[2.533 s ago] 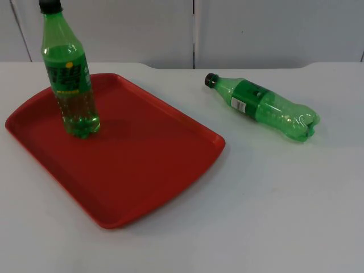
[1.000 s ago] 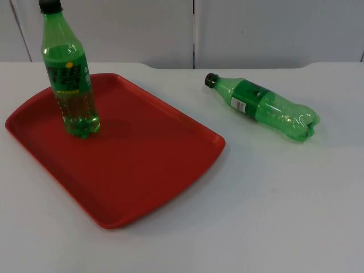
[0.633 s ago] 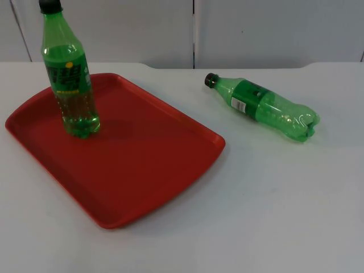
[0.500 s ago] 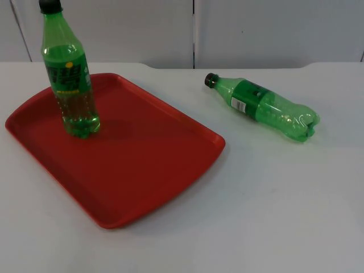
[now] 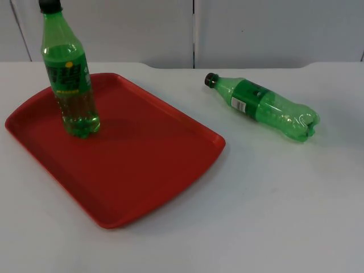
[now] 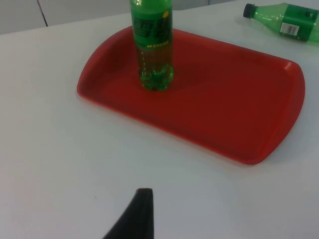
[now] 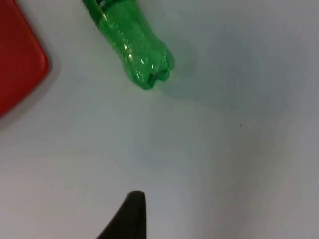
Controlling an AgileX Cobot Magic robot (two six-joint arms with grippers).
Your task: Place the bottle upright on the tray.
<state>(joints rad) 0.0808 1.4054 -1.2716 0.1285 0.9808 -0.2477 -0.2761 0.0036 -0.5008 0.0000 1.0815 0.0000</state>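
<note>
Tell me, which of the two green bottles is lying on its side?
The bottle on the table, right of the red tray; the other bottle stands upright on it.

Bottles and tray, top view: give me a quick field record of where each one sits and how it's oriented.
standing bottle: upright on the tray, black cap on, near its far left part
lying bottle: on its side on the white table, right of the tray, apart from it, cap toward the tray
tray: red, flat on the table
task status: one bottle not yet on the tray
</note>
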